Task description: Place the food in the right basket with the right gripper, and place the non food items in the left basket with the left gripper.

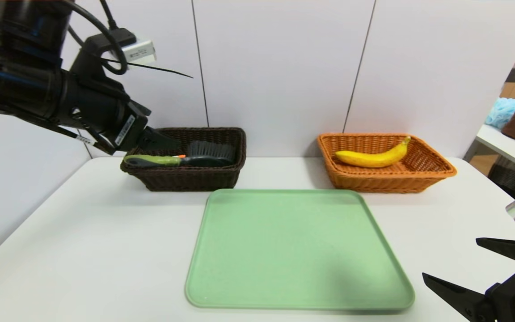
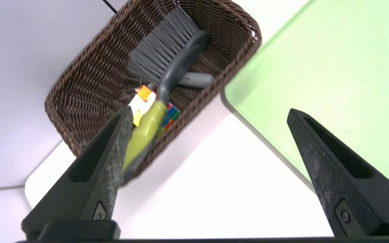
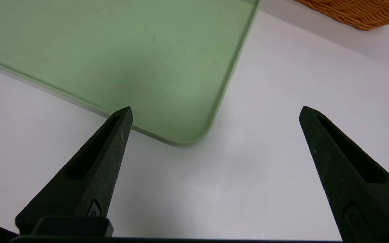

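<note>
Left hand [image 2: 209,114], fingers apart, hovers over the brown basket [image 1: 186,176] holding a brush [image 1: 181,158]; right hand [image 1: 463,264] parked, spread.

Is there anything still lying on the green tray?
No, the green tray is bare in the head view; the brush lies in the brown basket and the banana in the orange basket.

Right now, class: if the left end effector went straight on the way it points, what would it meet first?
Probably the brush in the dark basket. The open left end effector points into that basket beside the brush's green handle, though how far off it hangs is hard to judge.
</note>
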You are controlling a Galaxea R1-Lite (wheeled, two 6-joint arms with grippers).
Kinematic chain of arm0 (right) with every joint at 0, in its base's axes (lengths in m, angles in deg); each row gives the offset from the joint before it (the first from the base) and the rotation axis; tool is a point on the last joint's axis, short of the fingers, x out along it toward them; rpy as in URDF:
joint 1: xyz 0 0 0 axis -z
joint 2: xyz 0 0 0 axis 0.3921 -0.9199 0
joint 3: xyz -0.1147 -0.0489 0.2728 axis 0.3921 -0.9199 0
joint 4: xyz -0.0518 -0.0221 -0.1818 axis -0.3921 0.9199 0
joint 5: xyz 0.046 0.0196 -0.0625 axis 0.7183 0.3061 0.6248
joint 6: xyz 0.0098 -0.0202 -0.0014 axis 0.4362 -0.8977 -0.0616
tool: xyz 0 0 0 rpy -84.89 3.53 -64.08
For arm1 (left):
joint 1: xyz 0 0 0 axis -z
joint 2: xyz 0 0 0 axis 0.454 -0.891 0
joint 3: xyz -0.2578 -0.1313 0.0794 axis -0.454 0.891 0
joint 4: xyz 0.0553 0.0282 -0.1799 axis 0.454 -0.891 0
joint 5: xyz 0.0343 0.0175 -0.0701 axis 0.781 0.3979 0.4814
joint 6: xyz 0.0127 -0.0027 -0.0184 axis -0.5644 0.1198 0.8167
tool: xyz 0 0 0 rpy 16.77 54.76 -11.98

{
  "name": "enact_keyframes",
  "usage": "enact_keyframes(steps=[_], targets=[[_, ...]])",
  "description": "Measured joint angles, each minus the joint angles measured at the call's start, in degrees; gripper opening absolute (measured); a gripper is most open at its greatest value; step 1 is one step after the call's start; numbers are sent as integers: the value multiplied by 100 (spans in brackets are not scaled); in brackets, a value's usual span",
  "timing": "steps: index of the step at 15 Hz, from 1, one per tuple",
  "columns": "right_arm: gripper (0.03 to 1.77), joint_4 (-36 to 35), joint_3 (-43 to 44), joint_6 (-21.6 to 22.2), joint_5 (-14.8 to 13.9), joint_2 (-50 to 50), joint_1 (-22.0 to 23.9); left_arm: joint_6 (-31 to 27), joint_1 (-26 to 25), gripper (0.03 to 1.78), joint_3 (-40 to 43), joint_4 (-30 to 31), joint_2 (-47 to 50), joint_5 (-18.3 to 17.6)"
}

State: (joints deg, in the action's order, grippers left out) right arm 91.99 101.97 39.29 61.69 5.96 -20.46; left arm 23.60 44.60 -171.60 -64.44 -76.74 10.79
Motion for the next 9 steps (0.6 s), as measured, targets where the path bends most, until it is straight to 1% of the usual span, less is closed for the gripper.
enact_keyframes(steps=[3,9], targets=[[170,0,10,-9,2,-2,79,243,17,165,612,1,706,5],[170,-5,0,2,-6,-5,446,951,6,167,1623,15,1927,33]])
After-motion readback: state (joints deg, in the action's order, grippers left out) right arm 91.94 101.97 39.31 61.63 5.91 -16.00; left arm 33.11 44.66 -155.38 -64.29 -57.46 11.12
